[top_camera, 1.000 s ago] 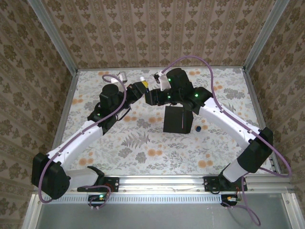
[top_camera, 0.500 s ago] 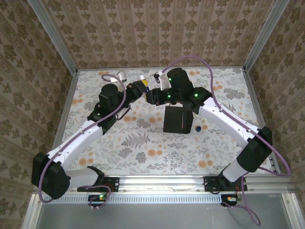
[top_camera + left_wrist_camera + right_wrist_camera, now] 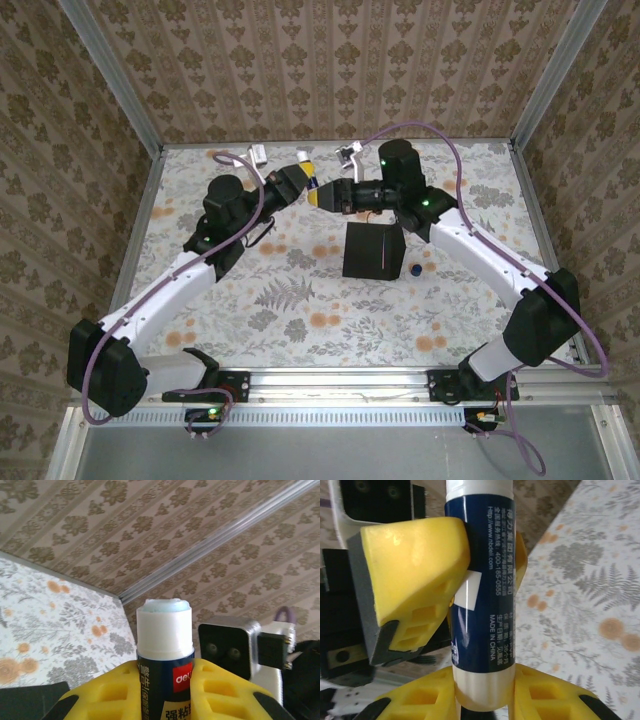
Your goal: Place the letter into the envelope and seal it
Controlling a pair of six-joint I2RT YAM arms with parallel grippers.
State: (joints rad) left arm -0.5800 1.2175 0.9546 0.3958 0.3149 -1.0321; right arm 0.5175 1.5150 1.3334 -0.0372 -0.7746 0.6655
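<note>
While the left gripper (image 3: 298,180) is clamped on the glue stick (image 3: 165,650) at its barrel and the right gripper (image 3: 325,193) at its white base, the envelope (image 3: 373,250) is seen flat just below them, centre frame, nearer the right arm. "deli", "MADE IN CHINA" and "400-185-0555" can be read on the label.

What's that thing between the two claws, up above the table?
A blue-and-white glue stick, cap off: the left claw grips its middle, the right claw its base. Both wrist views show it.
</note>
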